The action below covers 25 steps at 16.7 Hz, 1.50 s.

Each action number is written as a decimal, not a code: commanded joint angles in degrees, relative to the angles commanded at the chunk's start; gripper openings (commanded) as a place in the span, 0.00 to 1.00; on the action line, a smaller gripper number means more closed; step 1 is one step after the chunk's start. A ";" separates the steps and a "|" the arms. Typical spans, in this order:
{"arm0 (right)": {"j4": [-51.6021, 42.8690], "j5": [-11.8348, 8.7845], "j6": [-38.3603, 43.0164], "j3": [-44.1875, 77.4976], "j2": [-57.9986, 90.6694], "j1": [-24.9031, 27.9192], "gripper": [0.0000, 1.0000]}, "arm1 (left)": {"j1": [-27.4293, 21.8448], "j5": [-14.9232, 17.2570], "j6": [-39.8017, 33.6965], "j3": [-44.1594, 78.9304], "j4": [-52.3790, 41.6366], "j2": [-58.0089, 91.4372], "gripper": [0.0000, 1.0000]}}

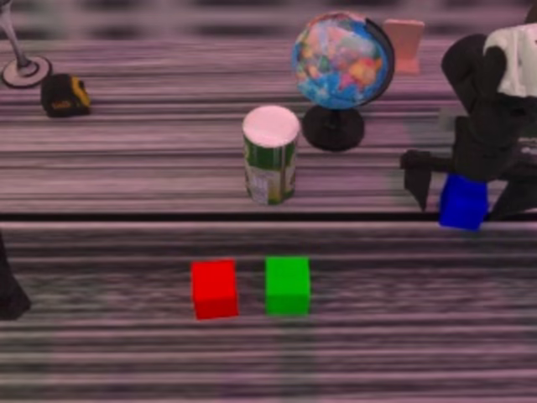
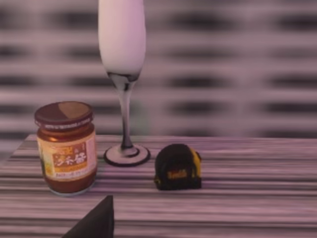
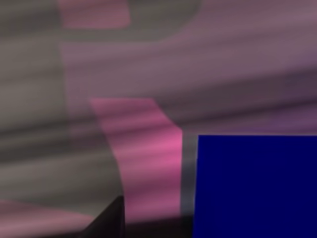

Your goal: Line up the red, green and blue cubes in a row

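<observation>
On the striped table (image 1: 101,361), the red cube (image 1: 215,289) and the green cube (image 1: 288,285) sit side by side near the front, close but not touching. The red one is on the left and is turned a little.

Farther back, at the right side, the right gripper (image 1: 463,195) reaches down from the bulky black arm. The blue cube (image 1: 463,202) sits between its dark fingers (image 1: 417,178) — one finger on each side of it. I cannot tell if the fingers press on the cube or only stand beside it. The right wrist view shows the blue cube (image 3: 255,186) very close, filling one corner, with blurry pink and grey shapes behind it.

My left arm is parked at the left edge of the table, and only a dark bit of it shows in the top view. I cannot tell how its jaws stand.

Behind the cubes stands a green can (image 1: 270,156) with a white top. Past it are a globe (image 1: 341,63) and a pink block (image 1: 404,44).

At the far left is a small black and yellow tape measure (image 1: 65,95), next to the foot of a glass (image 1: 23,69). The left wrist view shows more there — a tall wine glass (image 2: 122,49) and a brown jar (image 2: 66,147) with a label, which the top view does not show.
</observation>
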 joint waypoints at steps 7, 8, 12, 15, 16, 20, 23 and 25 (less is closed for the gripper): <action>0.00 0.00 0.00 0.00 0.00 0.00 0.25 | 0.00 0.00 0.00 0.00 0.00 0.00 1.00; 0.00 0.00 0.00 0.00 0.00 0.00 0.17 | 0.00 0.00 0.00 0.00 0.00 0.00 1.00; 0.00 0.00 0.00 0.00 0.00 0.00 0.00 | 0.00 0.00 0.00 0.00 0.00 0.00 1.00; 0.00 0.00 0.00 0.00 0.00 0.00 0.00 | 0.00 0.00 0.00 0.00 0.00 0.00 1.00; 0.00 0.00 0.00 0.00 0.00 0.00 0.00 | 0.00 0.00 0.00 0.00 0.00 0.00 1.00; -0.28 0.09 -0.01 0.20 -0.29 -0.12 0.00 | 0.00 0.00 0.00 0.00 0.00 0.00 1.00; -4.30 0.08 0.00 2.88 -1.58 0.04 0.00 | 0.00 0.00 0.00 0.00 0.00 0.00 1.00; -8.76 0.06 0.00 5.39 -3.04 0.15 0.00 | 0.00 0.00 0.00 0.00 0.00 0.00 1.00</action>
